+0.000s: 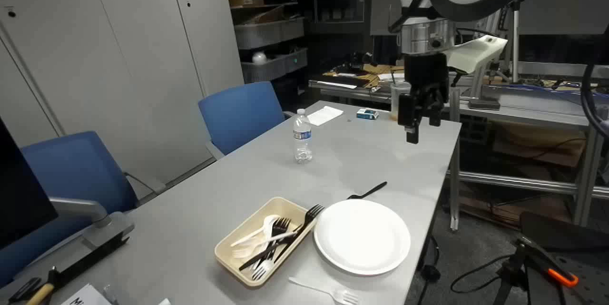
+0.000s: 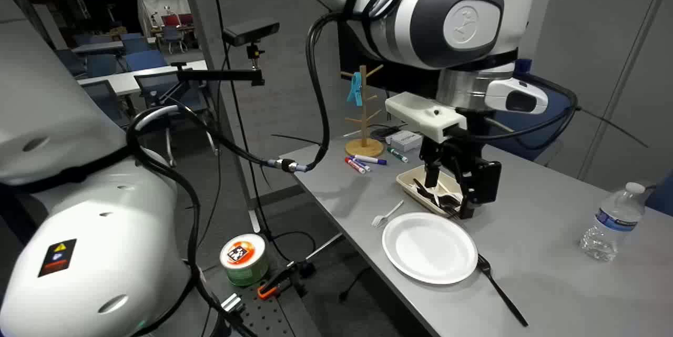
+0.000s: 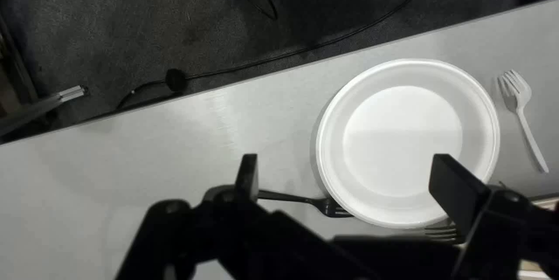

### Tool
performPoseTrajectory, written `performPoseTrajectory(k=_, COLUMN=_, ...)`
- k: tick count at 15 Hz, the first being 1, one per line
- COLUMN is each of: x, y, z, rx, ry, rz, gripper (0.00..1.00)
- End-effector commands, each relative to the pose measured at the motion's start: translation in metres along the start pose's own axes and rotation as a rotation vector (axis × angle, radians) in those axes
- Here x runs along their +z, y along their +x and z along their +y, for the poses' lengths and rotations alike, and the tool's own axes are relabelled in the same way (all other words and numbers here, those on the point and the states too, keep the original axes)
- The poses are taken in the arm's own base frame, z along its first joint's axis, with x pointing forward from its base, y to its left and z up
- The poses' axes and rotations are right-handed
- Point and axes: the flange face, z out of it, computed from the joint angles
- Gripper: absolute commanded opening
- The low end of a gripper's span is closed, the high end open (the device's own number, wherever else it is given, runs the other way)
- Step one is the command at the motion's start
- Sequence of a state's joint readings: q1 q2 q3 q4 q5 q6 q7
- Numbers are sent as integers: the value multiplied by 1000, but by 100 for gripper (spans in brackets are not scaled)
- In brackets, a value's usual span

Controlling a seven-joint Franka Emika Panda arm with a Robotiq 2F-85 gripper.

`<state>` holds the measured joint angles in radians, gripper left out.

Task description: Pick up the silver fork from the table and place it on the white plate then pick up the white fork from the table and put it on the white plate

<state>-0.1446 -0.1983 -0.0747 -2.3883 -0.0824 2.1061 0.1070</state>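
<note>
The white plate [image 1: 361,237] lies on the light grey table [image 1: 200,229] near its edge, also in an exterior view [image 2: 430,247] and the wrist view [image 3: 401,140]. The silver fork [image 1: 373,191], looking near black, lies beside the plate [image 2: 496,285]; in the wrist view [image 3: 284,195] its tines meet the plate's rim, tips hidden. The white fork [image 1: 343,296] lies on the plate's opposite side [image 2: 386,214], also in the wrist view [image 3: 519,92]. My gripper [image 1: 423,128] hangs above the table, open and empty [image 2: 449,197]; its fingers stand wide apart in the wrist view [image 3: 349,175].
A tan tray [image 1: 230,269] of black and white utensils stands close beside the plate [image 2: 413,193]; a black fork's tines stick over its edge. A water bottle [image 1: 302,141] stands farther along. Markers [image 2: 357,164] and a wooden stand [image 2: 364,116] are beyond the tray.
</note>
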Motion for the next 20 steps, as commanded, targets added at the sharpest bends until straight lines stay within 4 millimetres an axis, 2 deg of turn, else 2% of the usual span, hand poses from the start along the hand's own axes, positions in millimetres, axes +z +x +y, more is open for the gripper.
performPoseTrajectory(k=1, x=0, y=0, z=0, rx=0, ry=0, rz=-1, gripper=100)
performPoseTrajectory(k=14, x=0, y=0, z=0, rx=0, ry=0, rz=-1, gripper=100)
performPoseTrajectory(k=20, x=7, y=13, z=-10, rx=75, ry=34, rz=-6, gripper=100)
